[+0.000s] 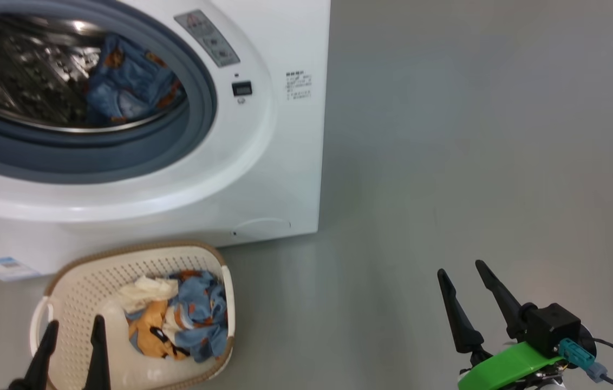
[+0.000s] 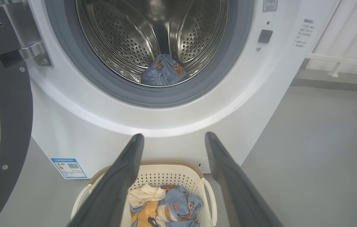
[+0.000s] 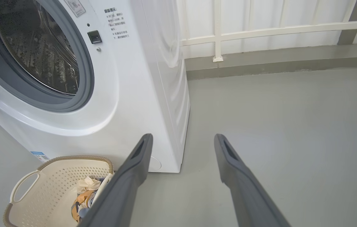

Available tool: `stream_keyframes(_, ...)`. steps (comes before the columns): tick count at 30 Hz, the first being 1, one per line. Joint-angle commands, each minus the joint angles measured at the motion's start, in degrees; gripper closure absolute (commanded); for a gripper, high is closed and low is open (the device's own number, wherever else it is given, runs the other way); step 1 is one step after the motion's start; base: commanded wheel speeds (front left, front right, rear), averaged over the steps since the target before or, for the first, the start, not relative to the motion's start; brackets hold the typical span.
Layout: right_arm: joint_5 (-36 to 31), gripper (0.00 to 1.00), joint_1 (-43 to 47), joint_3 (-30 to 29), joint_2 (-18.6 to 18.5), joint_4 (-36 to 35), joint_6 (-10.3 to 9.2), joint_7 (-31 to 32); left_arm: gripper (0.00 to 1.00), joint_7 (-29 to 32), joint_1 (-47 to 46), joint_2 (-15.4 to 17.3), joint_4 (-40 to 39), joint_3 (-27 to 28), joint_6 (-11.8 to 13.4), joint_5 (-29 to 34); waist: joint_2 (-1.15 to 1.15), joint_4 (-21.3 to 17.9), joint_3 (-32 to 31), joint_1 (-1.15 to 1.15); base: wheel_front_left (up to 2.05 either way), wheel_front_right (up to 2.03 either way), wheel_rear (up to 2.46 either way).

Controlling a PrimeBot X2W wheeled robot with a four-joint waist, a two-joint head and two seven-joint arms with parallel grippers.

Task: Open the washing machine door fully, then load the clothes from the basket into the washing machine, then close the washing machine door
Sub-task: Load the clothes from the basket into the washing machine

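Held left end effector (image 1: 77, 320) spread over the basket (image 1: 133, 248) (right end effector (image 1: 460, 268) spread too, idle) to reach the clothes (image 1: 193, 314).

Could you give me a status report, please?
Left pincer open above basket; right pincer open, over floor. Door open. One garment in drum, more clothes in basket. Nothing in the way.

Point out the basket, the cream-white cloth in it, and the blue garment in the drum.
basket (image 1: 106, 271), head view, bare perforated far wall.
cream-white cloth (image 1: 147, 290), head view, crumpled middle.
blue garment (image 2: 162, 72), left wrist view, middle of the bundle.
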Motion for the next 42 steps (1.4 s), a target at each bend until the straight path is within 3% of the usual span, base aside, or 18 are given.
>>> stream_keyframes(1,0.0,0.0,-1.9,1.4,0.1,-1.0,0.35,-0.3,0.0,-0.4,-3.4,0.3,0.1,2.3,-0.4,-0.4,0.0,0.2,4.5,-0.01,0.0,0.0,0.0)
stream_keyframes(13,1.0,0.0,-6.5,2.8,0.1,-1.3,0.35,-0.3,0.0,-0.4,-12.5,0.8,5.8,3.5,-1.6,-0.8,0.0,-0.5,17.7,-0.01,0.0,0.0,0.0)
stream_keyframes(26,2.3,0.0,-10.8,4.4,0.1,-3.1,0.35,-0.3,0.0,-0.4,-21.0,7.2,15.5,-0.6,-1.6,-6.8,0.0,-3.6,27.5,-0.01,0.0,0.0,0.0)
stream_keyframes(42,5.3,0.0,-13.4,5.9,0.1,-5.2,0.35,-0.3,0.0,-0.4,-32.0,18.4,30.6,-11.3,-1.6,-17.7,0.0,-7.2,37.5,-0.01,0.0,0.0,0.0)
